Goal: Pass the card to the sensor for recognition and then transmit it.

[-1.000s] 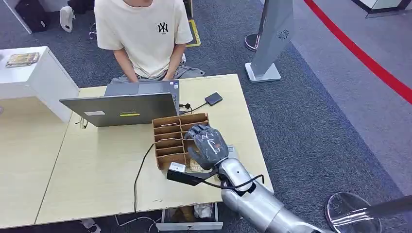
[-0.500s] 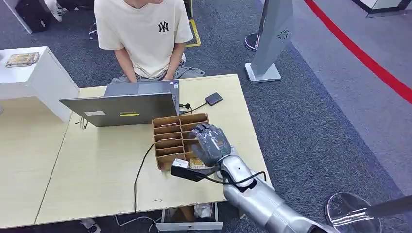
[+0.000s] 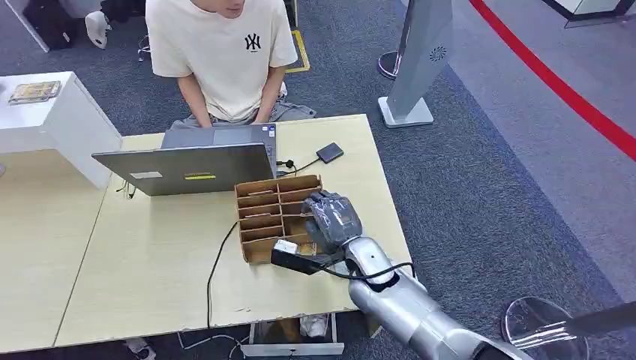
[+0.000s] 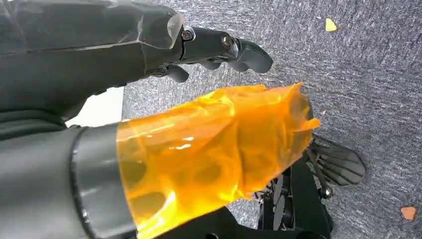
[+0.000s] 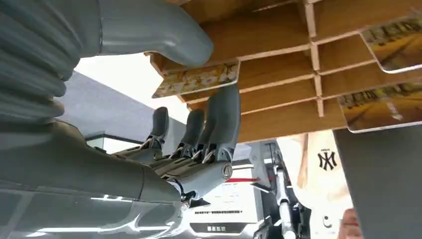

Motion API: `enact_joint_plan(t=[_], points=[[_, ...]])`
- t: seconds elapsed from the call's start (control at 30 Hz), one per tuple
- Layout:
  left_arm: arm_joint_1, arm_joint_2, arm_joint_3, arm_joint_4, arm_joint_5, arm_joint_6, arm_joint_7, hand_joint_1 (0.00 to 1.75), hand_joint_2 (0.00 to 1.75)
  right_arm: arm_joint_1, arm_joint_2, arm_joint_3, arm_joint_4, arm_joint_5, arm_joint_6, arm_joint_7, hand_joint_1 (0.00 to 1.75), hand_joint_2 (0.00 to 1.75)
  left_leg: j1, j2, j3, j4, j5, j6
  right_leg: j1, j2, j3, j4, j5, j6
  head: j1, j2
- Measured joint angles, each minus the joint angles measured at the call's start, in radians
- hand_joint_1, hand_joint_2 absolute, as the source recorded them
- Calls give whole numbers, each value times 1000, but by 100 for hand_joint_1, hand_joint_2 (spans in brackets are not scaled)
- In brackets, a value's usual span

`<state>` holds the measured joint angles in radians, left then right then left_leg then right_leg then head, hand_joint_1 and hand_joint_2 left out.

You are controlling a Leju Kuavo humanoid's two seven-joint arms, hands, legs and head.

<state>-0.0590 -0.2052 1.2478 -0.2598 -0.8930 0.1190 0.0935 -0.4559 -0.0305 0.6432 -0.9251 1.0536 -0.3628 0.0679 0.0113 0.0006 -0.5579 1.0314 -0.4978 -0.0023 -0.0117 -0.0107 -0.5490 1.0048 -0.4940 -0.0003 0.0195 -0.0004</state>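
Right hand (image 5: 164,119) at the wooden card rack (image 3: 274,214): thumb and fingers (image 5: 221,119) are apart before a card (image 5: 199,78) at a slot's edge. More cards (image 5: 383,107) lie in slots beyond the fingers. Left hand (image 4: 149,74) hangs over carpet, fingers apart, holding nothing

The card rack (image 3: 274,214) sits on the table (image 3: 150,262), before the laptop (image 3: 187,166).
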Motion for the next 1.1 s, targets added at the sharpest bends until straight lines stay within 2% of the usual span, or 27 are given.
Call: enact_joint_plan(t=[0.13, 0.17, 0.2, 0.27, 0.3, 0.9, 1.1], points=[[0, 0, 0, 0, 2, 0, -2, 0, 0, -7, 0, -6, 21, 0, -1, 0, 101, 175, 0, 0, 0, 0, 0, 0, 0, 0, 0, 0, 0, 0, 0, 0], [0, 0, 0, 0, 2, 0, -3, 0, 0, -9, 0, -7, 26, 0, -1, 0, 117, 175, 0, 0, 0, 0, 0, 0, 0, 0, 0, 0, 0, 0, 0, 0], [0, 0, 0, 0, 2, 0, -3, 0, 0, -11, 0, -10, 32, 0, -1, 0, 140, 175, 0, 0, 0, 0, 0, 0, 0, 0, 0, 0, 0, 0, 0, 0], [0, 0, 0, 0, 2, 0, -3, 0, 0, -13, 0, -21, 42, 0, -2, 0, 154, 175, 0, 0, 0, 0, 0, 0, 0, 0, 0, 0, 0, 0, 0, 0], [0, 0, 0, 0, 2, 0, -3, 0, 0, -15, 0, -23, 47, 0, -4, 0, 175, 175, 0, 0, 0, 0, 0, 0, 0, 0, 0, 0, 0, 0, 0, 0], [0, 0, 0, 0, 5, 0, -5, 0, 0, -27, 9, -54, 85, -17, -32, -28, 175, 175, 0, 0, 0, 0, 0, 0, 0, 0, 0, 0, 0, 0, 0, 0], [1, -5, 4, 0, 12, 7, -7, 0, 0, -16, 11, -85, 30, -40, -59, -44, 175, 175, 0, 0, 0, 0, 0, 0, 0, 0, 0, 0, 0, 0, 0, 0]])
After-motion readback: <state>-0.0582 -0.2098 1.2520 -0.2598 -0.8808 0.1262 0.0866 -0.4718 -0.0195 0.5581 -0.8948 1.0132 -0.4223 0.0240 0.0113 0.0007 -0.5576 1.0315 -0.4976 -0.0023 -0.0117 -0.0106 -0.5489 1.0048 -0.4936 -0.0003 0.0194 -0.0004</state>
